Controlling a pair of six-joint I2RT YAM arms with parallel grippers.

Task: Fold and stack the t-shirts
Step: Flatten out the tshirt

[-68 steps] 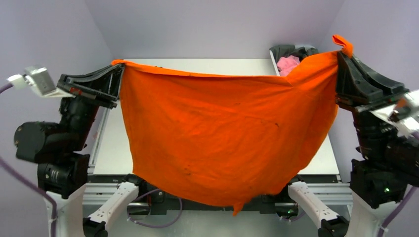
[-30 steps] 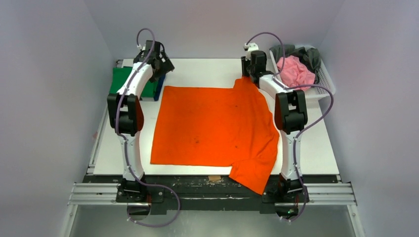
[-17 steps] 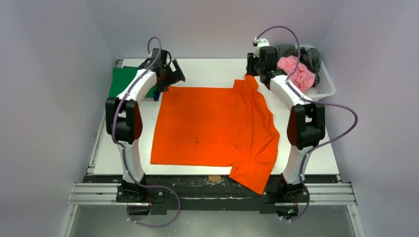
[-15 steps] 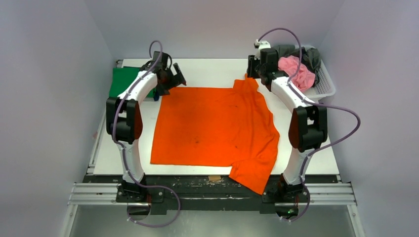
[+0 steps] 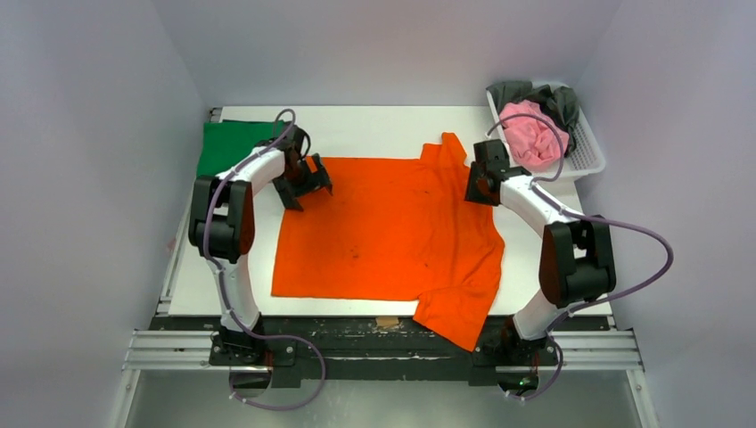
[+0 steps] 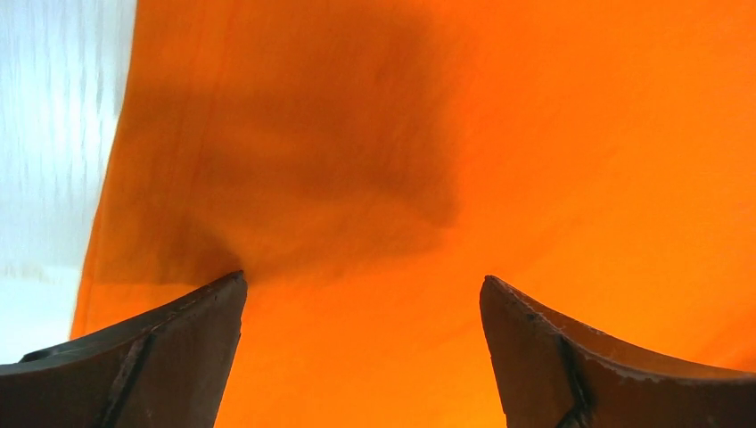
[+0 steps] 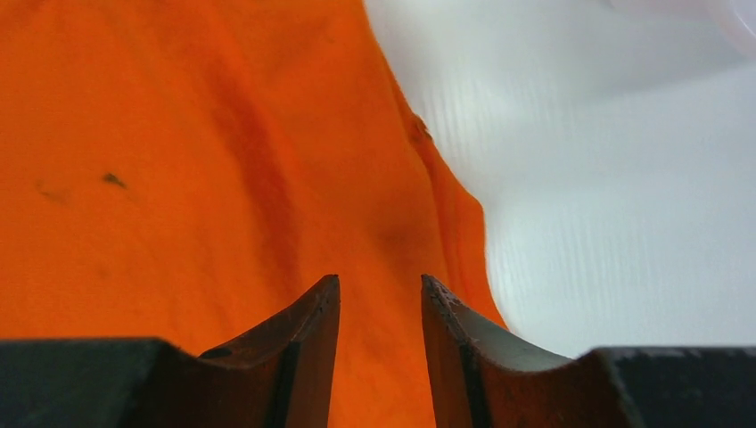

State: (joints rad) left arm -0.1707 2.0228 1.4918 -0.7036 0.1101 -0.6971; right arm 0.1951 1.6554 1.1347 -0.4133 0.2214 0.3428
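Both arms reach forward, bent low over the far end of the orange t-shirt (image 5: 383, 232), which lies spread flat on the counter (image 5: 374, 123). Left hand (image 6: 361, 285) is above its far-left corner, fingers wide, nothing held. Right hand (image 7: 379, 285) is at its far-right edge, narrow gap, nothing held. Green t-shirt (image 5: 227, 143) lies far left, pink t-shirt (image 5: 530, 138) in the basket (image 5: 590, 159).

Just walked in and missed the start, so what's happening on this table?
Two robot arms are working on an orange t-shirt, which lies spread flat on the white table with one sleeve hanging over the near edge. Neither holds it: the left pincer is open above its far left corner, and the right pincer is narrowly open above its far right side. A green t-shirt lies at the far left. A pink t-shirt and a dark t-shirt sit in the basket.
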